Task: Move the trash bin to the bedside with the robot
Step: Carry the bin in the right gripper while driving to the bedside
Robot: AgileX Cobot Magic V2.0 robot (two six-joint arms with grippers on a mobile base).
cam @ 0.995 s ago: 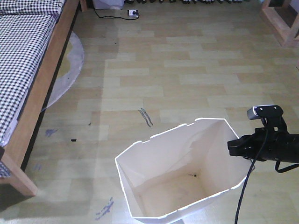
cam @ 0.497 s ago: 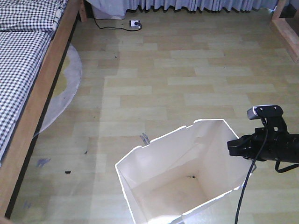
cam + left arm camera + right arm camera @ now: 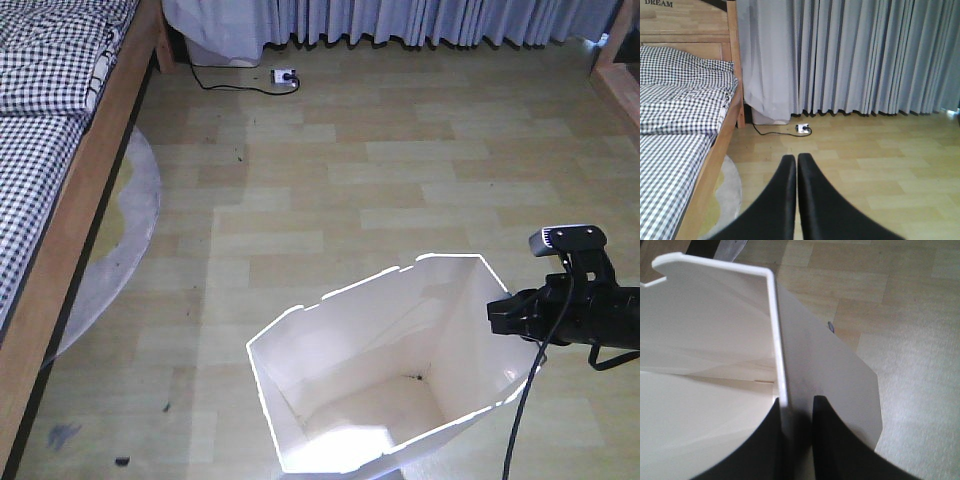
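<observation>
Wood-plank floor all around both sets of jaws. Bed, checked bedding on a light wooden frame, runs along the far left, left of the left jaws and well apart from the right ones. Grey curtain hangs across the back wall, far ahead of the left jaws.

Trash bin: white, angular, notched rim, cream inside. It sits directly at the right jaws, with its body spreading to their left. Open floor lies between it and the bed. Can't tell whether its base touches the floor.

Pale round rug sticks out from under the bed frame, forward-left of the right jaws.

Right arm comes in from the right edge. Right jaws are closed down on the bin's right wall just below the rim, one finger inside and one outside, both pressed to the plastic.

Left jaws: fingers together, tips touching, nothing between them, pointing toward the curtain.

Small black-and-silver camera sits on top of the right arm.

White power strip with a black cable lies on the floor straight ahead of the left jaws, near the curtain hem.
</observation>
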